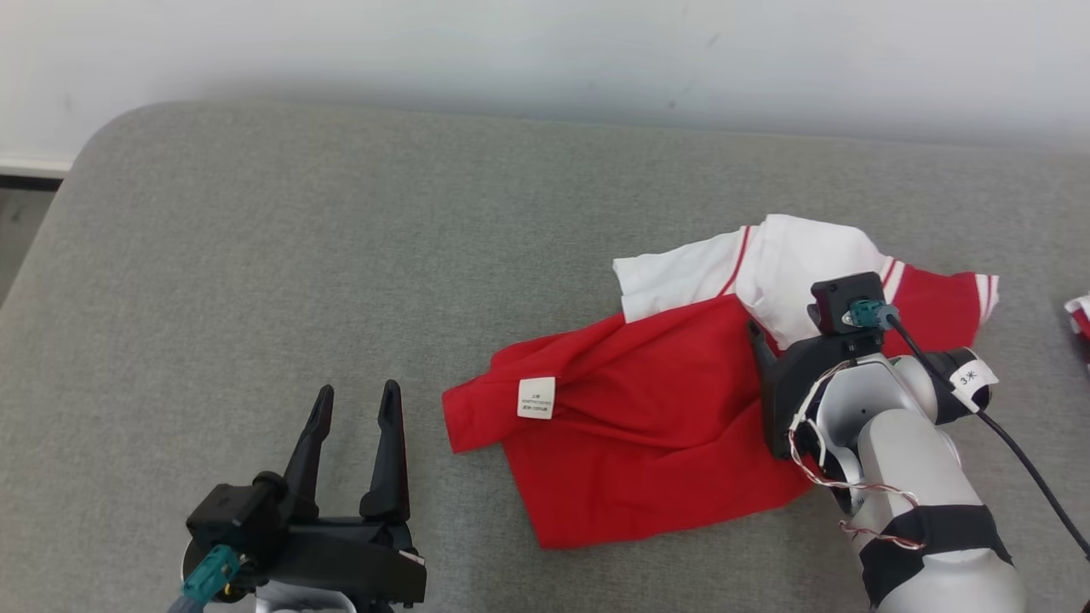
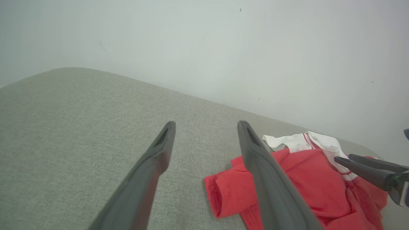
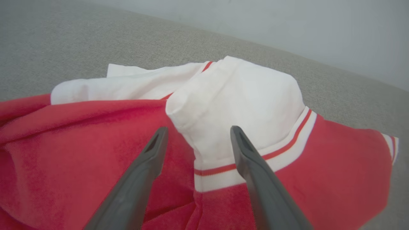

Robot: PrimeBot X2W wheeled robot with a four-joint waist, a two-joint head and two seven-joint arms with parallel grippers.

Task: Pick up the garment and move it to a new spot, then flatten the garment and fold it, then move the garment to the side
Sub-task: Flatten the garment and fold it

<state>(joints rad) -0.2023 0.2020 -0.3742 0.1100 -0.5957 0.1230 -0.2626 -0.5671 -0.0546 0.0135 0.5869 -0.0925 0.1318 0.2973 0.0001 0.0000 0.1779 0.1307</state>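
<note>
The garment [image 1: 647, 417] is a red shirt with white sleeve and collar parts and red stripes, lying crumpled right of the middle of the grey padded table [image 1: 255, 255]. A white label [image 1: 536, 398] shows on its left fold. My right gripper [image 1: 779, 323] hovers over the garment's right part; in the right wrist view it [image 3: 198, 129] stands open, its fingers astride a white fold [image 3: 236, 95] and not closed on it. My left gripper [image 1: 356, 393] is open over bare table at the lower left, well left of the garment [image 2: 306, 179]. The right gripper [image 2: 343, 157] also reaches in over the red cloth.
A pale wall [image 1: 545, 51] runs along the table's far edge. The table's far left corner [image 1: 102, 136] is rounded, with floor [image 1: 17, 230] beyond it. Another red-and-white cloth piece [image 1: 1080, 317] pokes in at the right edge. A black cable [image 1: 1022, 460] trails from the right wrist.
</note>
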